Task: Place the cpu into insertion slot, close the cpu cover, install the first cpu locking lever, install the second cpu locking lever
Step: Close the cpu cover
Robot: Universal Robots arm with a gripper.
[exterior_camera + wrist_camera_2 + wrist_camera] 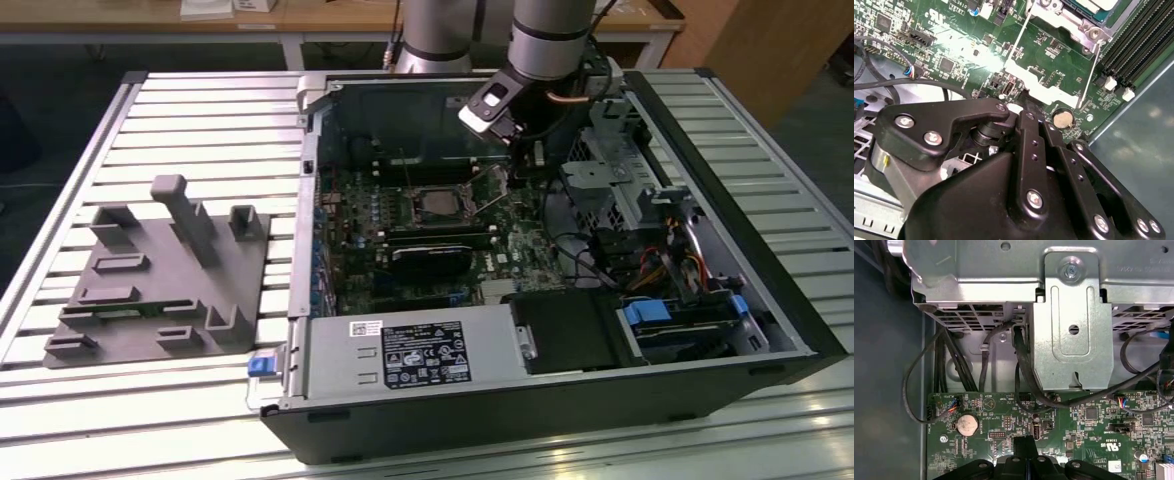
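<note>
The insertion slot (434, 203) sits mid-motherboard inside the open computer case. In the second wrist view the cpu (1093, 6) lies in it, its pale top just showing. The cpu cover (1049, 87), a bright metal frame, stands swung open away from the socket. Two thin wire locking levers (1018, 37) (1093, 67) are raised beside it. My gripper (1025, 102) (1026, 442) (525, 165) is shut, fingertips together and right at the cover's free edge. They do not pinch the plate.
A metal drive cage (1069, 325) with black cables (1019, 355) stands just beyond the fingertips. A coin cell (1062, 119) and memory slots (1134, 40) flank the socket. A grey fixture tray (160, 280) lies on the slatted table at the exterior view's left.
</note>
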